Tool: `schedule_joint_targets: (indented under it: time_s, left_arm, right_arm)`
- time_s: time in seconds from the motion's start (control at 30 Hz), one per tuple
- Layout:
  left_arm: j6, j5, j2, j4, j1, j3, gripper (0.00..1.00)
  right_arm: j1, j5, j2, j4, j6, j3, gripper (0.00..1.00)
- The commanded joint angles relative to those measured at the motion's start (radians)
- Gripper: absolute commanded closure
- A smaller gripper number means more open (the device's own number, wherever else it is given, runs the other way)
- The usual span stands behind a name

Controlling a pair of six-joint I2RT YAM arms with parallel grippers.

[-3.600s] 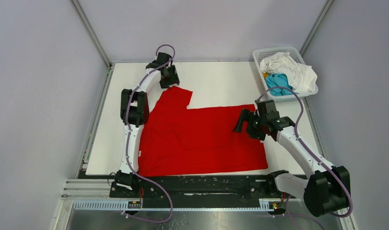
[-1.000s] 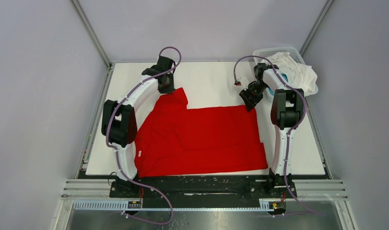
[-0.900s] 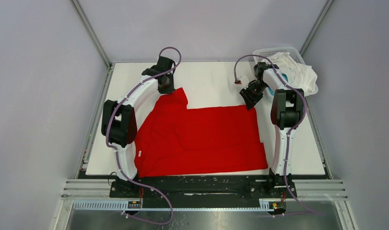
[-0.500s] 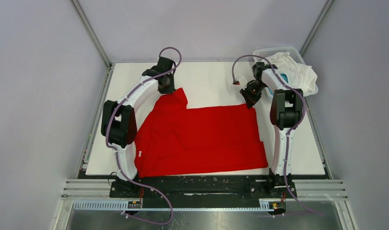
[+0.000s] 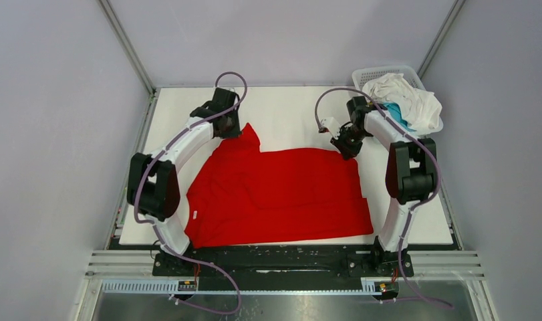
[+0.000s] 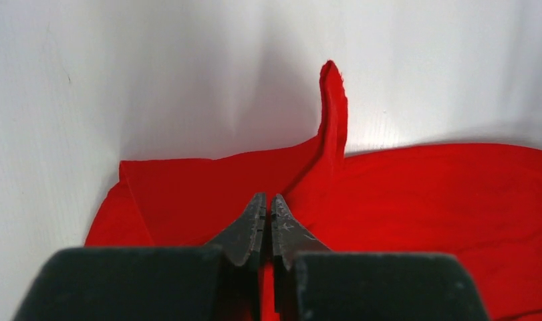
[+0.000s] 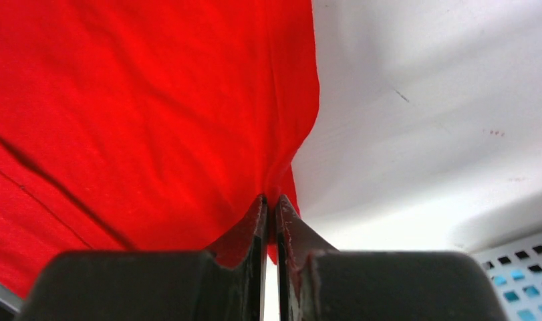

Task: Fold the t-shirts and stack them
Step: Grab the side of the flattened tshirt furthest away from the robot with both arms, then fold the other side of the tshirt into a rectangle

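The left claw [image 6: 268,200] is pinched shut on a raised fold of the large bright red cloth t-shirt [image 5: 281,190], at its far left sleeve. The right claw [image 7: 270,200] is narrow too and grips the far right corner. The shirt lies spread between and on the near side of both claws. Just beyond the right claw stands a white plastic lattice basket [image 5: 361,75], which holds a white cloth shirt [image 5: 408,97] and a teal-blue cloth shirt [image 5: 398,115].

Red t-shirt [image 5: 281,190] spread, centre; white t-shirt [image 5: 408,97], teal t-shirt [image 5: 398,114] crumpled far right.
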Motion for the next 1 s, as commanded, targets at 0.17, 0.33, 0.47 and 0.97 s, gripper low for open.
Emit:
schedule_joint_targets:
  time_s: [0.17, 0.33, 0.47, 0.97]
  left_arm:
    - [-0.024, 0.018, -0.209, 0.083, -0.047, -0.151, 1.00]
    - [-0.058, -0.036, -0.336, 0.078, -0.068, -0.272, 1.00]
    - [-0.098, -0.069, -0.446, 0.063, -0.082, -0.366, 1.00]
    - [-0.257, -0.089, -0.774, -0.025, -0.112, -0.559, 1.00]
  right_arm:
    - [0.054, 0.057, -0.254, 0.147, 0.126, -0.243, 1.00]
    - [0.059, 0.115, -0.361, 0.166, 0.182, -0.328, 1.00]
    - [0.063, 0.169, -0.432, 0.160, 0.196, -0.375, 1.00]
    - [0.099, 0.315, -0.533, 0.155, 0.287, -0.437, 0.98]
